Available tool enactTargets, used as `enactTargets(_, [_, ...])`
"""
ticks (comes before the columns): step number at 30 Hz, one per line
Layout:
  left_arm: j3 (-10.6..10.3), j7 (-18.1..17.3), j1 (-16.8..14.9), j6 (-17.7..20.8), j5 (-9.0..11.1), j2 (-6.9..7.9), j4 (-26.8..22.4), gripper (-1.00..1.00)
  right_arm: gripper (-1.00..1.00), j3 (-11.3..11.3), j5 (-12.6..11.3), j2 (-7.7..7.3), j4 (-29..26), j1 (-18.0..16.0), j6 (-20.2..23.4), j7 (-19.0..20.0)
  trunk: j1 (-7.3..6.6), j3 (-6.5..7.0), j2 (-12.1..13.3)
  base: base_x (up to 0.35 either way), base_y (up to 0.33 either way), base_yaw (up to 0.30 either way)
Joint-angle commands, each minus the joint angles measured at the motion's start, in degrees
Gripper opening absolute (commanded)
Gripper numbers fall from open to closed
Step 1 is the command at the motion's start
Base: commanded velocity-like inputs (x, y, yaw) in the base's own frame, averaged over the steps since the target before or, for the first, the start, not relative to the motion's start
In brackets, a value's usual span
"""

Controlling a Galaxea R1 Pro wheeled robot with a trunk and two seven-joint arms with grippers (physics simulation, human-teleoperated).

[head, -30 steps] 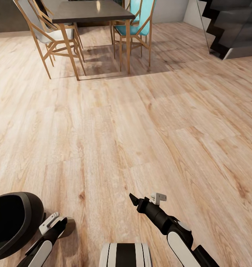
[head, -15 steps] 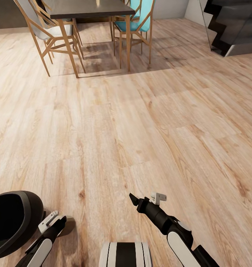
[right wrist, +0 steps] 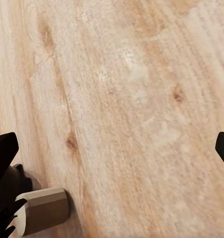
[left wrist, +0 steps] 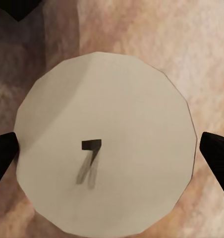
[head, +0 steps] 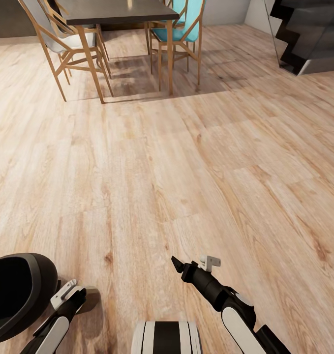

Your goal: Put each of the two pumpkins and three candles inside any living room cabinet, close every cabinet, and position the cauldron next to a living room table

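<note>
A candle point(left wrist: 104, 139) sits between the fingers of my left pincer point(head: 83, 297): in the left wrist view its flat pale top with a short dark wick faces the camera, and the two dark fingertips stand at its opposite sides, so I judge that I am pinching it across its width. Its axis runs along my fingers, toward the camera. In the head view it shows as a small brown cylinder at the tip of the left arm, just beside the black cauldron point(head: 16, 292), which is low at my left side above the wooden floor point(head: 186, 172).

My right pincer point(head: 191, 265) carries nothing; in the right wrist view its fingertips are spread wide with only floor between them, and the candle point(right wrist: 45, 210) appears at the edge.

The cabinet is not before me. Ahead, well apart, stands a dark dining desk point(head: 117, 11) with wooden chairs point(head: 73, 44) and a teal chair point(head: 179, 34), and a dark staircase point(head: 309, 34) at the far right. The floor between is free, so I think I must turn the base to find the cabinet.
</note>
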Motion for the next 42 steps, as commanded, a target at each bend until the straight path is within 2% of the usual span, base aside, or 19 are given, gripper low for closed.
enactTargets(1, [-0.2,-5.3,0.1,0.2,1.0,-0.01,5.1,-1.0,1.0,0.1,-0.5,-0.05,-0.1,0.0,0.1,-0.5,0.01,-0.04,0.0,0.0,0.0,0.0])
enactTargets(32, [-0.2,-5.4,0.1,0.3,1.0,-0.02,5.1,-1.0,1.0,0.1,-0.5,-0.04,0.0,0.0,0.1,-0.5,0.01,-0.04,0.0,0.0,0.0,0.0])
enactTargets(42, [-0.3,-5.4,0.1,0.3,0.9,-0.07,5.1,-1.0,1.0,0.1,-0.5,-0.05,0.0,0.0,0.1,-0.5,-0.25,2.17,0.1,0.0,0.0,0.0])
